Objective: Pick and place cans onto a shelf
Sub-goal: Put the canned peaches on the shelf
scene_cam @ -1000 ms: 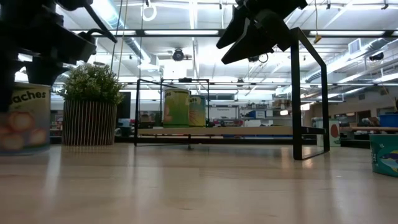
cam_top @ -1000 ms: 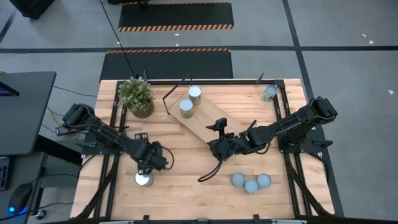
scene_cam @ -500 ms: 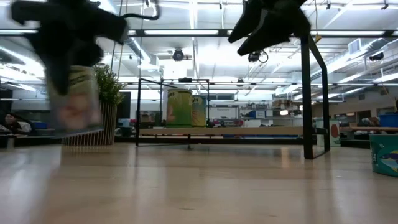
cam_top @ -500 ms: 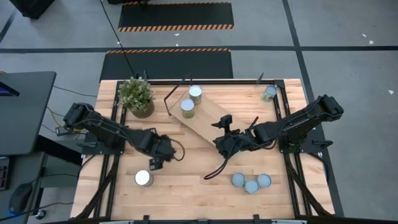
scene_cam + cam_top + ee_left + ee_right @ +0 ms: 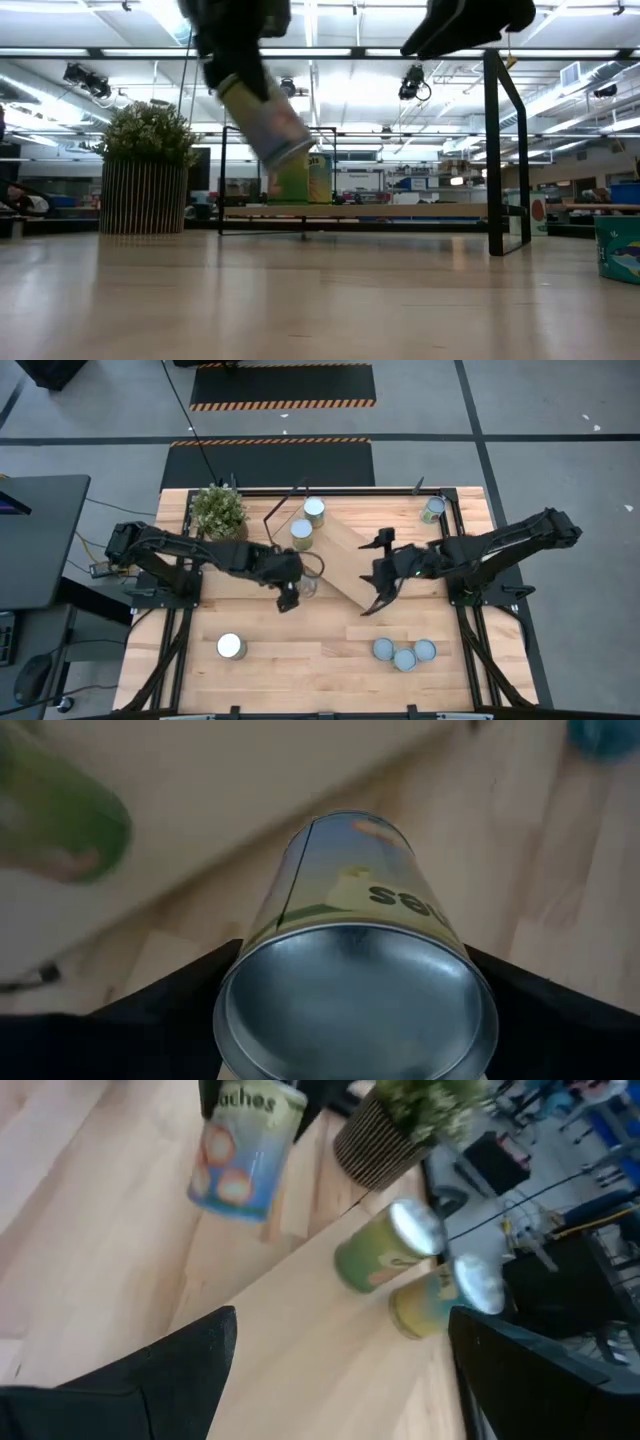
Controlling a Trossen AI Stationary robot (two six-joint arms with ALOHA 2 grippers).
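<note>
Wooden table [image 5: 300, 660], black-framed, on grey floor with striped tape beyond its far edge.

Left gripper [image 5: 292, 585]: reaches across the table middle, clamped on one can [image 5: 308, 584], [image 5: 350, 970], [image 5: 265, 120]. In the low view this can hangs tilted, clear of the tabletop. In the high view it sits just at the near long edge of the shelf [image 5: 335, 555]. The left wrist view shows dark fingers [image 5: 150, 1020] against both sides of the can.

Right gripper [image 5: 385, 575]: over the near end of the shelf, fingers [image 5: 130, 1370] spread apart, nothing between them. The shelf's near end frame [image 5: 505, 150] stands off the table in the low view; the gripper is well above the board, not touching it.

Cans, eight counted in the high view:
- one held, as above;
- two on the far end of the shelf [image 5: 313, 510], [image 5: 300, 532], close together, upright;
- one alone at the far right table corner [image 5: 432, 510];
- three clustered, touching or nearly so, near the front right edge [image 5: 404, 653];
- one alone at the front left [image 5: 231, 647].

Plant [image 5: 220, 515]: one, at the far left, near the shelf's far end.

Shelf: one, lying diagonally across the table middle.

Open room: bare wood between the lone front-left can and the cluster of three; shelf board bare between its two cans and the right gripper.
</note>
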